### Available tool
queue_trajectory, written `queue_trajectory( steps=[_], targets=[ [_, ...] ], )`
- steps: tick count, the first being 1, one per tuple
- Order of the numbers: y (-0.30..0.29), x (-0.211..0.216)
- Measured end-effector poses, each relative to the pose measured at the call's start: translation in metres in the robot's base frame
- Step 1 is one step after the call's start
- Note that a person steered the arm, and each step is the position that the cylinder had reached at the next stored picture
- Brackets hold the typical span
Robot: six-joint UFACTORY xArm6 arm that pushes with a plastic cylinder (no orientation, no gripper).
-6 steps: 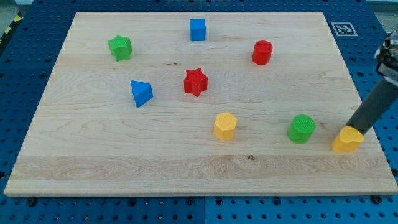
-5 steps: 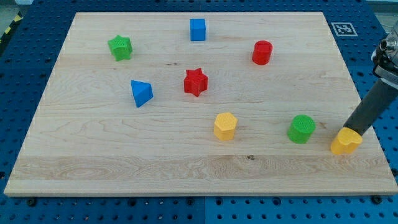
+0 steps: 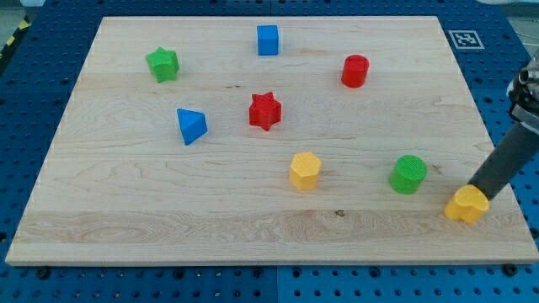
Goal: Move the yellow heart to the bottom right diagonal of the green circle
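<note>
Yellow heart (image 3: 466, 204) near the board's bottom right corner, down-right of the green circle (image 3: 408, 173); my tip (image 3: 476, 193), a bare rod with no pincer to open or close, touches its upper right side. Risk: further pushing may overshoot the bottom edge

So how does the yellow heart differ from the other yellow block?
The yellow heart is notched on top and sits at the view's bottom right, touched by my tip. The yellow hexagon is six-sided, lies mid-board, and nothing touches it. Both are yellow and similar in size.
</note>
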State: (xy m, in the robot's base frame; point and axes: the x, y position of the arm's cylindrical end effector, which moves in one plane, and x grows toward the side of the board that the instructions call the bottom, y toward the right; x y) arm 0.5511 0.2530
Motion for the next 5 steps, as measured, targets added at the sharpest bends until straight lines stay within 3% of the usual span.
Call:
queue_trajectory(
  steps=[2, 3, 5],
  targets=[
    [-0.012, -0.035],
    [-0.043, -0.034],
    [-0.045, -0.002]
  ],
)
